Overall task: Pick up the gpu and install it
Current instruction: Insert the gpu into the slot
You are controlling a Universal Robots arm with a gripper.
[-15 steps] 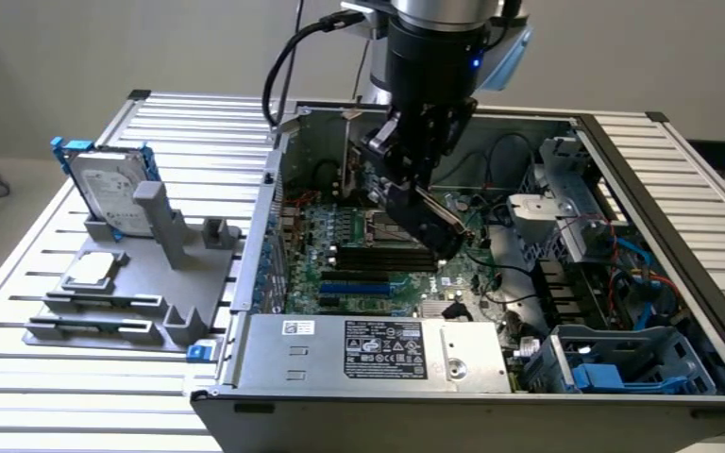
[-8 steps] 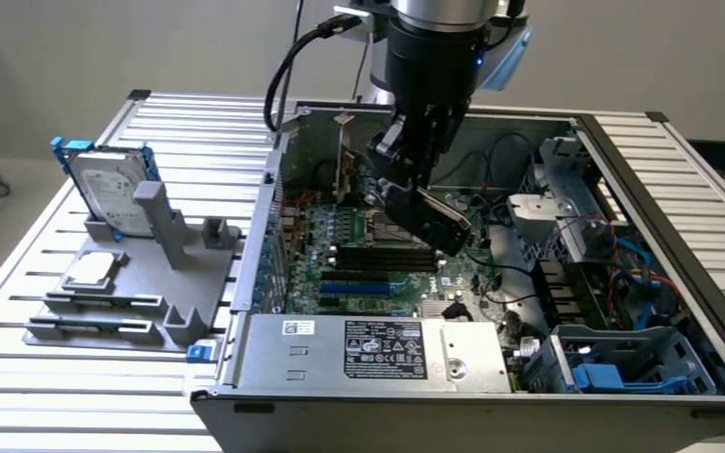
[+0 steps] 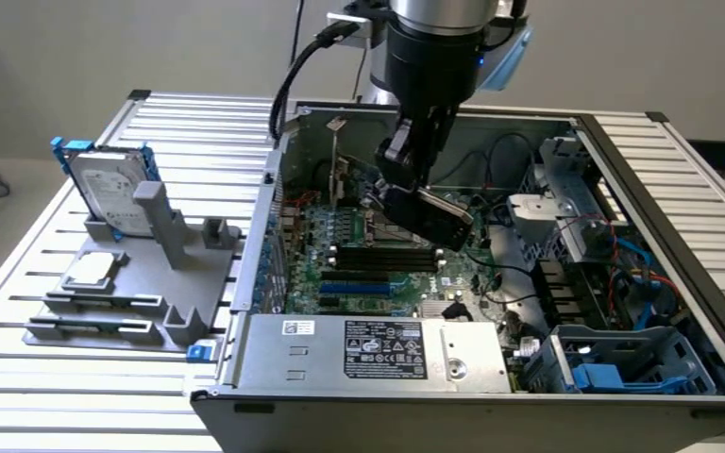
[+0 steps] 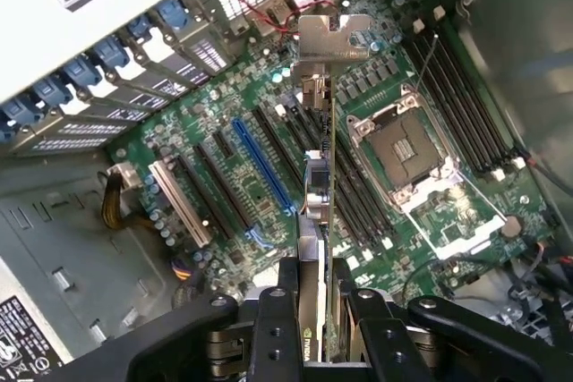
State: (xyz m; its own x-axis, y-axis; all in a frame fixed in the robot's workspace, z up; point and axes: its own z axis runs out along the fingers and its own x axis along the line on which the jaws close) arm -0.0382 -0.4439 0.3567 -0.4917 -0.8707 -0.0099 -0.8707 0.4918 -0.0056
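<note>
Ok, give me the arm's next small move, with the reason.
Probably line the card's lower edge over one of the long slots before easing down. The gripper holds the card above the board, edge-on over those slots and not yet seated.

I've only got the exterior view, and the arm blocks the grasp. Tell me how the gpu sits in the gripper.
Observer: In the wrist view the gripper is shut on the gpu, clamping both faces, and the card is seen edge-on.
Operator: Give me the bracket end.
Observer: The metal bracket is at the end of the card farthest from the gripper.
Operator: Report the slots under it.
Observer: The long blue slot is empty. The card lines up between it and the processor socket.
</note>
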